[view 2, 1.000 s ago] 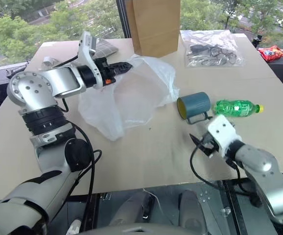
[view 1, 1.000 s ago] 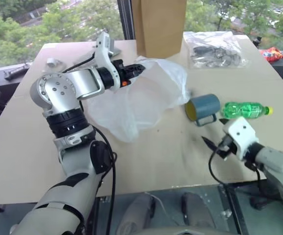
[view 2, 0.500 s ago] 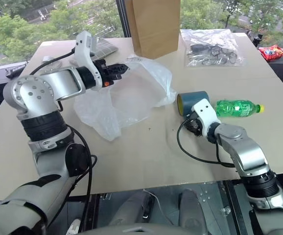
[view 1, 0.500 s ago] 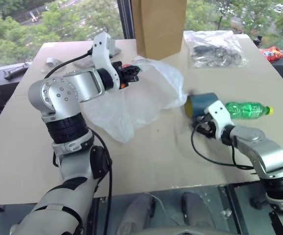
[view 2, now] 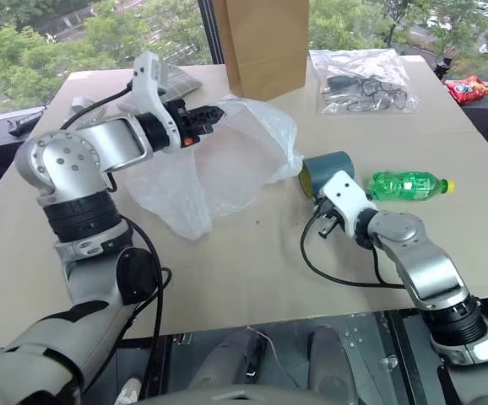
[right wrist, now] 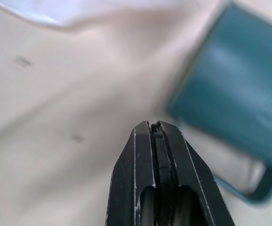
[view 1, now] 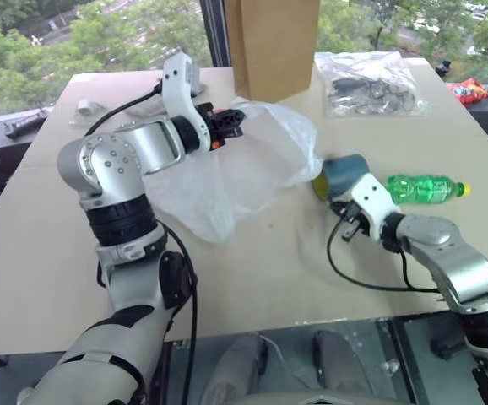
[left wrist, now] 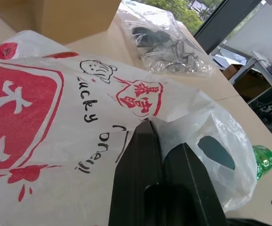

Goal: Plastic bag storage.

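Observation:
The plastic bag (view 1: 235, 181), thin white with red print, hangs from its top edge and drapes onto the table (view 1: 50, 253). My left gripper (view 1: 232, 125) is shut on that edge, and in the left wrist view the black fingers (left wrist: 148, 141) pinch the bag (left wrist: 56, 108). My right gripper (view 1: 344, 226) is shut with nothing between its fingers, just in front of the teal mug (view 1: 342, 173), which lies on its side right of the bag. In the right wrist view the closed fingertips (right wrist: 148, 141) hover over bare table, with the mug (right wrist: 239, 89) close beyond them.
A green plastic bottle (view 1: 425, 187) lies right of the mug. At the back of the table a tall brown paper bag (view 1: 273, 42) stands beside a clear bag (view 1: 371, 84) of dark items. Small objects (view 1: 92, 107) sit at the far left corner.
My right gripper went from open to shut and swung from the table's front right up to the mug. The left gripper kept its hold on the bag, almost still.

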